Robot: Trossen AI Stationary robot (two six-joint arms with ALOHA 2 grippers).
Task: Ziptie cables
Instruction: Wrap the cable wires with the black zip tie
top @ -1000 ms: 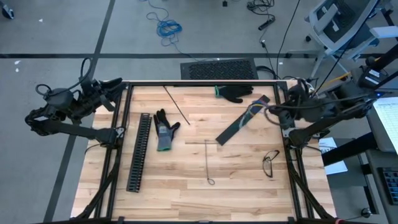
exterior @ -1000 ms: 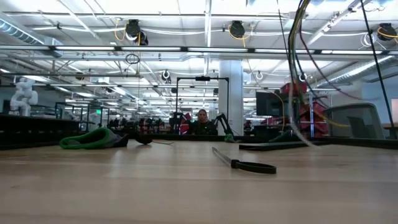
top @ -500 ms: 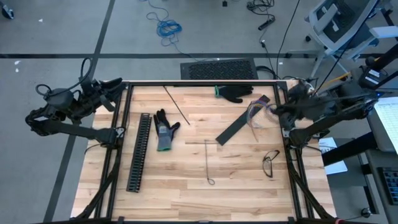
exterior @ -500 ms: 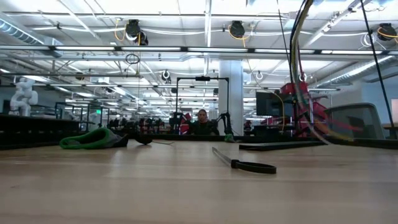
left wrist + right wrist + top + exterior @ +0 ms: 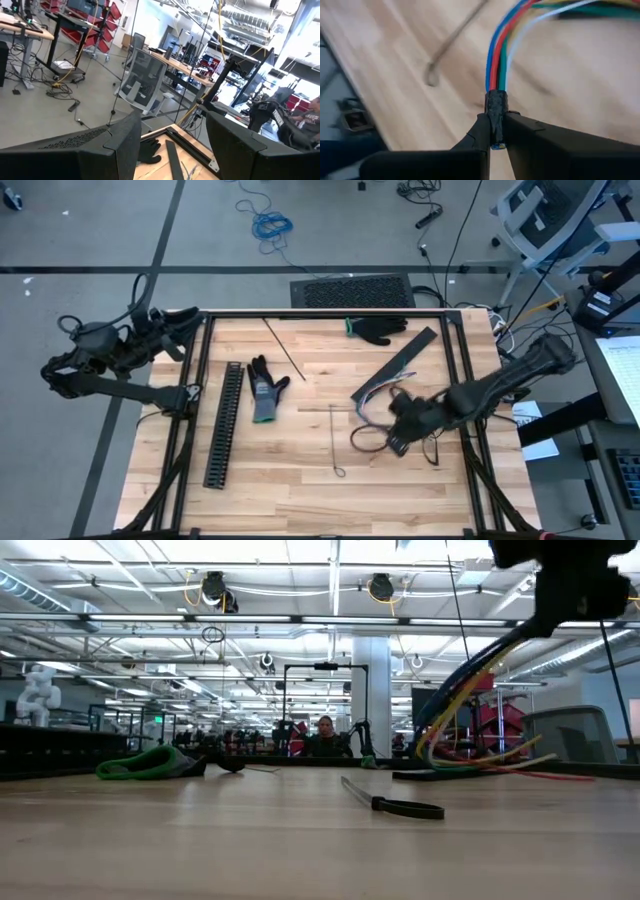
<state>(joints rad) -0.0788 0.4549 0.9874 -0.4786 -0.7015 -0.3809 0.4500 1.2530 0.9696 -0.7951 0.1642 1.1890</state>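
Moved: right gripper (image 5: 403,432) now mid-counter (image 5: 300,480), fingers pinching the cables (image 5: 496,107); left gripper (image 5: 180,320) open; next, a ziptie

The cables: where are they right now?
In the high view the cables trail over the table's right half, pinched at their taped end by the right gripper, between the flat black strip and the glasses.

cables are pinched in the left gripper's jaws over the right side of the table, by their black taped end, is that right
Not quite: it is the right gripper that holds the cables, not the left. The right wrist view shows its jaws closed on the black taped end, and the high view places it over the right side of the table. The left gripper waits at the table's far left corner, holding nothing.
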